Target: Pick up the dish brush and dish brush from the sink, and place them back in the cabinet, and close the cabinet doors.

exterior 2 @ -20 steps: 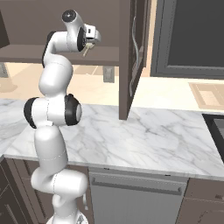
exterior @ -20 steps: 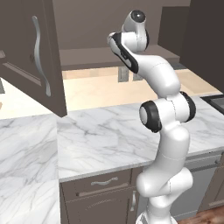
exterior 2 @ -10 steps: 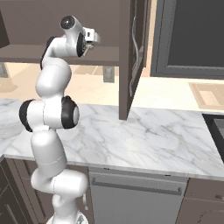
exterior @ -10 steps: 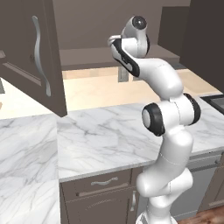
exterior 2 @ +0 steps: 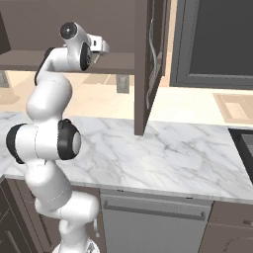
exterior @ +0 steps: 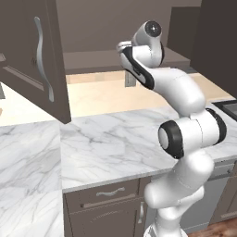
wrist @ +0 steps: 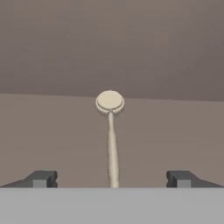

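1. You have the cabinet (exterior: 106,28) open before you: its left door (exterior: 32,55) and right door (exterior 2: 148,64) both stand swung out over the marble tabletop (exterior: 115,148). Neither is closed yet.

2. Your arm (exterior: 185,134) reaches up to shelf height. Against the pictures of a second ago it has drawn back slightly from the cabinet interior, with the wrist turned a little.

3. The cabinet shelf (wrist: 52,140) lies flat ahead of the hand, brown and bare apart from one item.

4. The cream dish brush (wrist: 111,131) lies on that shelf, round head away from you, thin handle running back toward the hand. It rests free, touching neither fingertip.

5. Your gripper (wrist: 112,178) has its jaws spread fully wide and holds nothing; the handle lies midway between them, well clear of each.

6. Judgement: the release is complete and this brush counts as placed. The black dish brush cannot be made out from here, so confirm its whereabouts before you shut the doors.
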Motion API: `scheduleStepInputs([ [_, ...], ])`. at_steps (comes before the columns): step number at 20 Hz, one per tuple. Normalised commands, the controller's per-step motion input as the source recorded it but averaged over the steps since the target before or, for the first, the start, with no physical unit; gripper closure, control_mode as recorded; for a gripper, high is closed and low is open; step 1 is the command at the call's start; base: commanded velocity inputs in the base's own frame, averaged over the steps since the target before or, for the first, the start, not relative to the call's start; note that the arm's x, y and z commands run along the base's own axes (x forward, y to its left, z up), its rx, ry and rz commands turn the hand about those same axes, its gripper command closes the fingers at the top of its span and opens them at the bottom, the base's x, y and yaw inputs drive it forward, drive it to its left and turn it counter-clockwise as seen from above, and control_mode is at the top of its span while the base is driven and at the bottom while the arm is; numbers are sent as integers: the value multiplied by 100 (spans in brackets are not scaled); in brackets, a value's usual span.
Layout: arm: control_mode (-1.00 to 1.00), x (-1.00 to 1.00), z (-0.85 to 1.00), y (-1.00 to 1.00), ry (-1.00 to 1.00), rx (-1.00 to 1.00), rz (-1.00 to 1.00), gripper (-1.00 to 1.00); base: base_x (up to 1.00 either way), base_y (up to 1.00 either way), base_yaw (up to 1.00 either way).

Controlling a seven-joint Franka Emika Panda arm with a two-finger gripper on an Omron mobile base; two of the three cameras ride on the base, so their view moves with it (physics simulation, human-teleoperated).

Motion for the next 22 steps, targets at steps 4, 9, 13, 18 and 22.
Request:
scheduleStepInputs([
  [4, -100, -74, 24, 0, 0, 0, 0, -100, 0, 0, 0],
  [9, -100, -84, 15, 0, 3, 1, 0, -100, 0, 0, 0],
  [13, -100, -97, 0, 1, 6, 1, 0, -100, 0, 0, 0],
  [18, -100, -97, 0, 7, 8, 1, 0, -100, 0, 0, 0],
  [22, -100, -90, 0, 2, 6, 1, 0, -100, 0, 0, 0],
])
